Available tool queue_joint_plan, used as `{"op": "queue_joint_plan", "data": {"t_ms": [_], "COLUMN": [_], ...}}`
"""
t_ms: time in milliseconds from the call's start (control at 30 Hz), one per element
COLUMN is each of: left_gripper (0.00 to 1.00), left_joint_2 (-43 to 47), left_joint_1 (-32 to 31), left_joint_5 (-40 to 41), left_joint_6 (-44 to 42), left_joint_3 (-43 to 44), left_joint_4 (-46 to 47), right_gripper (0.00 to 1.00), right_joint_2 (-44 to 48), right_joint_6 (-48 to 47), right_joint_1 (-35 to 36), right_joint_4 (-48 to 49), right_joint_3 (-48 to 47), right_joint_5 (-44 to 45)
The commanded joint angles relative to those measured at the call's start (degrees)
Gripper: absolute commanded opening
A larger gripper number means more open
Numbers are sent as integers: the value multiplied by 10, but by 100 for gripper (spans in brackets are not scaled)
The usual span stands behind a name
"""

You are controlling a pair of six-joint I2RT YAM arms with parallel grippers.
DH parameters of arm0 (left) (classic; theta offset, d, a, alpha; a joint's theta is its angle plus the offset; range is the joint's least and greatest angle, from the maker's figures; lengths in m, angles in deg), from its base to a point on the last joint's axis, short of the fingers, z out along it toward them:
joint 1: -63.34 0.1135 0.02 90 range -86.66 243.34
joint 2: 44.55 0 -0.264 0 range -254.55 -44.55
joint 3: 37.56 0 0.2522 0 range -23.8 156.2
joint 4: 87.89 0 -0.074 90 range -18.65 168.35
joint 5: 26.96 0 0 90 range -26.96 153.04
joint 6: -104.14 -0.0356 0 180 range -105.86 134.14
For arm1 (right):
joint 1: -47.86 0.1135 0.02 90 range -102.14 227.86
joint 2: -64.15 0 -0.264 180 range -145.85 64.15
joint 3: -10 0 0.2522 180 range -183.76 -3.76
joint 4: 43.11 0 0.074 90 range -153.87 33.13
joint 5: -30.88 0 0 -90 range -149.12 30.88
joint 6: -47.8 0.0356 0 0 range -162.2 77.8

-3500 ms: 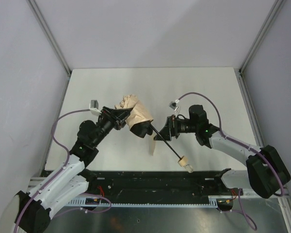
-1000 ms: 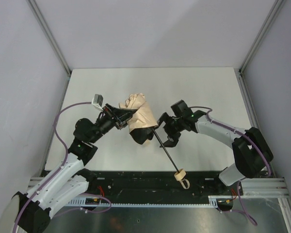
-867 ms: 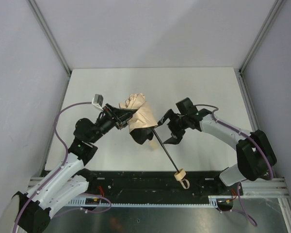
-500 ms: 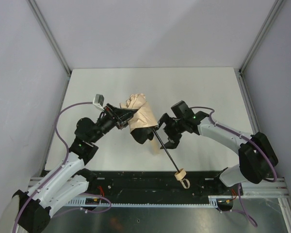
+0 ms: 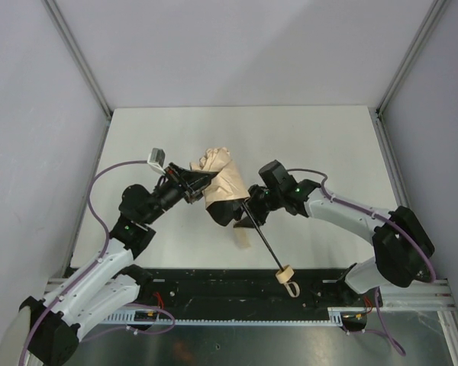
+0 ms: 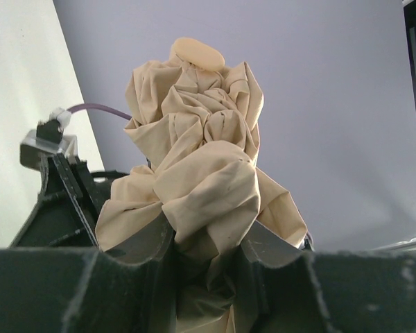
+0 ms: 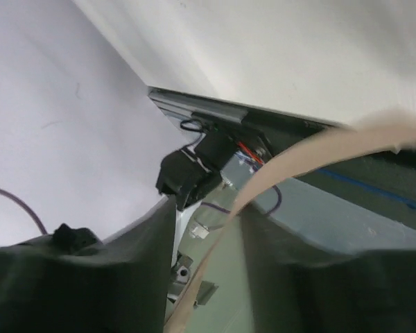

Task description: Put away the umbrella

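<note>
The umbrella's bunched beige canopy (image 5: 220, 183) is held above the white table, and my left gripper (image 5: 197, 185) is shut on its fabric (image 6: 208, 159). Its thin dark shaft (image 5: 263, 245) slants down-right to the tan handle (image 5: 285, 273) and wrist loop (image 5: 292, 288) over the near rail. My right gripper (image 5: 246, 213) sits at the shaft just below the canopy. A tan strap (image 5: 243, 238) hangs there. In the right wrist view that strap (image 7: 277, 170) runs through the gap of the right gripper (image 7: 206, 229), whose jaws stand apart. A pale cap (image 6: 197, 52) tops the canopy.
The white table (image 5: 290, 137) is walled in by grey panels and metal posts on the left, back and right. A black rail (image 5: 214, 286) with cables runs along the near edge between the arm bases.
My right gripper has moved left to the shaft under the canopy and its jaws have narrowed around the strap. The left gripper has risen a little and the umbrella's handle has swung toward the near side.
</note>
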Motion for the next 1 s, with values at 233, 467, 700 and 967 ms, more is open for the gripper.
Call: {"op": "queue_joint_plan", "data": {"t_ms": [233, 467, 700, 967], "left_gripper": [0, 0, 0, 0], "left_joint_2": [25, -15, -116, -220], "left_joint_1": [-9, -18, -21, -33], "left_joint_5": [69, 127, 160, 187], "left_joint_6": [32, 28, -15, -4], "left_joint_3": [-14, -76, -107, -166], "left_joint_4": [-5, -21, -9, 62], "right_gripper": [0, 0, 0, 0], "right_joint_2": [-168, -254, -305, -332], "right_joint_6": [-80, -177, -305, -331], "right_joint_1": [-118, -130, -130, -138], "right_joint_4": [610, 779, 810, 787], "right_joint_3": [-17, 5, 34, 34], "right_joint_5": [-72, -59, -17, -1]}}
